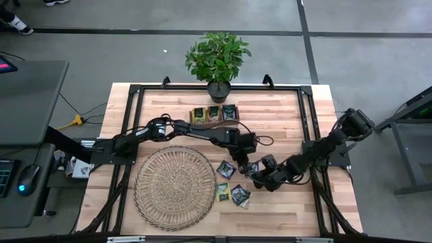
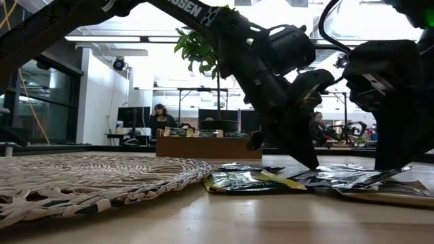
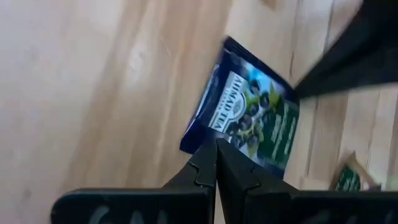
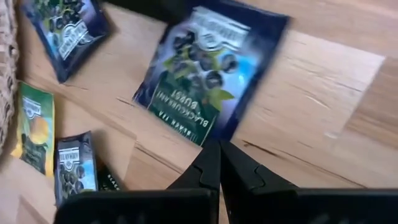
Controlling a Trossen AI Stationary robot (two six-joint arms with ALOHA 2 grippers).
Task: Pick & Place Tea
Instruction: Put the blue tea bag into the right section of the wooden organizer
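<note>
Sachets (image 1: 233,182) lie loose right of the wicker mat (image 1: 174,187), ungathered. Left claw (image 1: 244,160), closed on a navy sachet, and right claw (image 1: 256,177), closed empty, crowd together.

**benchrat:** anyone looked closely at this rig? Both arms are dark, nearly black, built from chunky jointed links. The left arm (image 1: 182,130) has white block lettering along one link in the low view, only partly readable.

**tea_bot_fan:** yep, and a thin black cable loops off it near the wrist. Each end effector (image 3: 216,163) ends in two flat black fingers (image 4: 239,174) with stepped, notched inner edges. The right arm (image 1: 324,150) looks the same.
</note>
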